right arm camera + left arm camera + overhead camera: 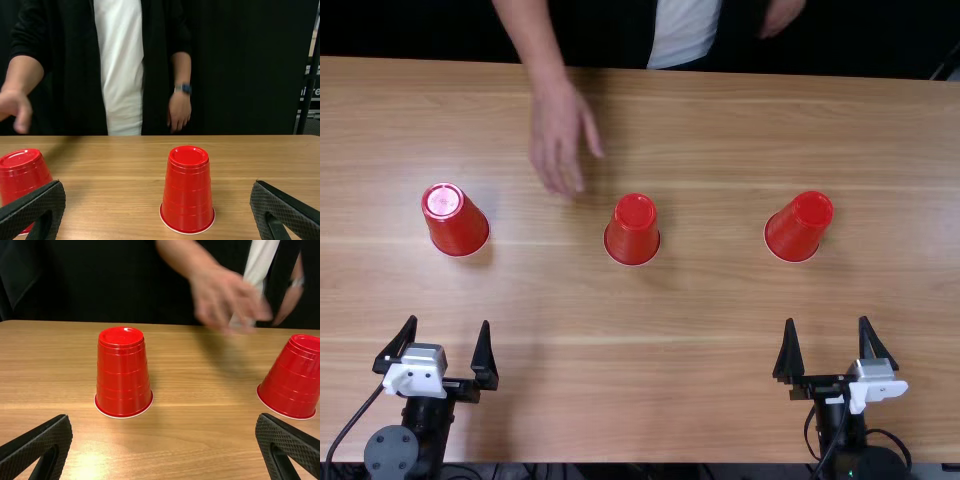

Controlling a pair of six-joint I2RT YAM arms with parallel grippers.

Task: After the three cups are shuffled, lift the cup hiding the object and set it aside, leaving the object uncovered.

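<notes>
Nearest the camera, the left gripper (448,323) and right gripper (825,322) are parked at the table's near edge, one left of the middle and one right. Both are held with fingers wide apart, nothing between them, tips pointed toward the cup row. Each is kept well short of the cups.

Three red plastic cups are set in one row across the wooden table (720,330), well apart from each other:
- the left cup (453,222) is lined up ahead of the left gripper
- the right cup (799,227) is lined up ahead of the right gripper
- the middle cup (632,230) is placed between them

All three are inverted, with the rim flat on the table, the closed base up and the long axis vertical, narrowing upward. They are seen standing upright in both wrist views.

Interiors are hidden by the cup walls. What is under each cup cannot be told, nor which cup covers the object.

A person's hand (560,135) is held over the table beyond the row, between the left and middle cups and nearer the middle one. Its fingers are loosely spread and pointed toward the near edge, and nothing is gripped. It is kept apart from every cup. The person's other hand (178,111) is hung beyond the far edge, apart from the table.
</notes>
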